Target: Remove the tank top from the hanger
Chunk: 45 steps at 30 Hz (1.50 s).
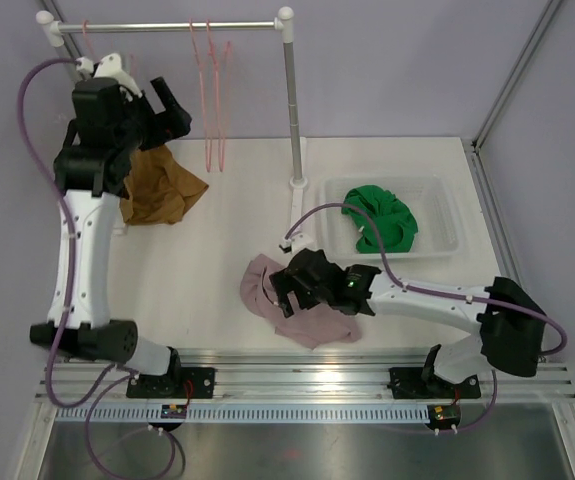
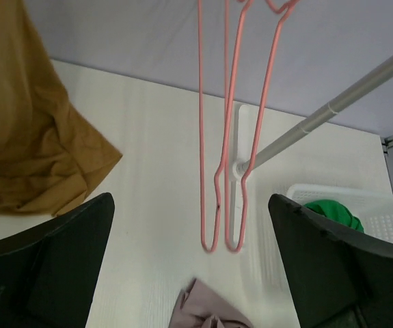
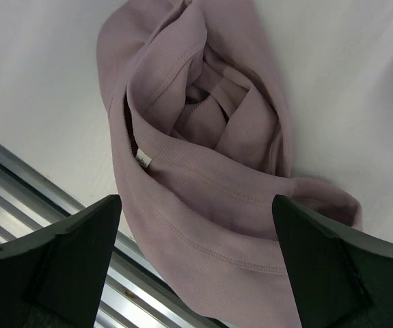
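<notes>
A brown tank top (image 1: 157, 190) hangs from a pink hanger (image 1: 86, 38) at the left end of the rail and droops onto the table. It also shows at the left of the left wrist view (image 2: 25, 137). My left gripper (image 1: 170, 110) is raised beside it to the right, open and empty (image 2: 190, 201). My right gripper (image 1: 289, 290) is low over a crumpled mauve garment (image 1: 312, 322) on the table, open, its jaws either side of the cloth (image 3: 196, 205) and not closed on it.
Two bare pink hangers (image 1: 212, 90) hang mid-rail (image 2: 227, 137). The rail (image 1: 167, 27) rests on a post (image 1: 292, 100) with a white foot. A white basket (image 1: 437, 190) holds a green garment (image 1: 382, 215). The table's metal front edge (image 3: 18, 198) is close to the mauve garment.
</notes>
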Tool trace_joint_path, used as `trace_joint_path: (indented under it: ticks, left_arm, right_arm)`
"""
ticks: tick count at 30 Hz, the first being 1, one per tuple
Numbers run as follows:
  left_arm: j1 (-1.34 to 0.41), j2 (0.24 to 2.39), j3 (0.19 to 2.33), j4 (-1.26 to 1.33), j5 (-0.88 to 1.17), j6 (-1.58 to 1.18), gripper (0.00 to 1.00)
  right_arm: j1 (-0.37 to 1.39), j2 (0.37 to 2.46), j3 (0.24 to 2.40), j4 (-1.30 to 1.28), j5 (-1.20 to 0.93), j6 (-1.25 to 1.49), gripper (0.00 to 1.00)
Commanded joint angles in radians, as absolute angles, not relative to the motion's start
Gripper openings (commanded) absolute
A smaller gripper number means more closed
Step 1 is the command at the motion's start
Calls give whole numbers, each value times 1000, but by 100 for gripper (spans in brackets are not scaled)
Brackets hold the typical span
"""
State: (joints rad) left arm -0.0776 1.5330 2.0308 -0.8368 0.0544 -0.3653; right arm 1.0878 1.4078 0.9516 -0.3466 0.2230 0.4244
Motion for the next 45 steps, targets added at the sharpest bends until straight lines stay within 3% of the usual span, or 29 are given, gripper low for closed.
trace_joint_path:
  ticks: [1,5,9,11,12,13,15,16,19,24,30,34,36,41,45]
  left_arm:
    - [-71,1267,1854,-796,-35,-409,99]
    - [-72,1004,1475,-710,33,-445,99]
    - [-77,793,1244,-627,106,-427,99]
    - [-77,711,1183,-623,100,-382,99]
    - [-77,690,1136,-624,78,-359,99]
    - [-77,666,1112,-626,49,-339,99]
    - [-77,612,1062,-656,-64,-299,99]
    - [-77,597,1046,-667,-95,-285,99]
    - [-77,517,964,-657,-195,-275,99]
    - [-77,436,894,-612,-164,-298,99]
    - [-77,459,894,-618,-153,-299,99]
    - [-77,462,891,-614,-144,-299,99]
    - [-75,460,888,-612,-146,-299,99]
    - [-63,471,890,-609,-124,-298,99]
    - [-54,474,888,-609,-117,-298,99]
  right_arm:
    - [1129,1510,1026,-351,244,388,100]
    - [1141,1629,1051,-336,273,368,99]
    - [1143,1755,1083,-339,301,365,99]
    - [1144,1807,1089,-325,270,356,94]
    - [1147,1815,1086,-319,256,354,83]
    - [1150,1806,1080,-310,261,359,47]
    - [1157,1769,1042,-256,279,365,3]
    - [1158,1716,1031,-244,288,370,0]
    - [1160,1576,1011,-230,331,353,0]
    - [1157,1373,1109,-340,467,282,0]
    - [1114,1275,1327,-506,659,172,0]
    - [979,1247,1427,-552,726,118,0]
    - [867,1221,1424,-522,706,83,0]
    - [710,1161,1191,-134,642,-54,0]
    - [563,1226,1082,-11,571,-13,0]
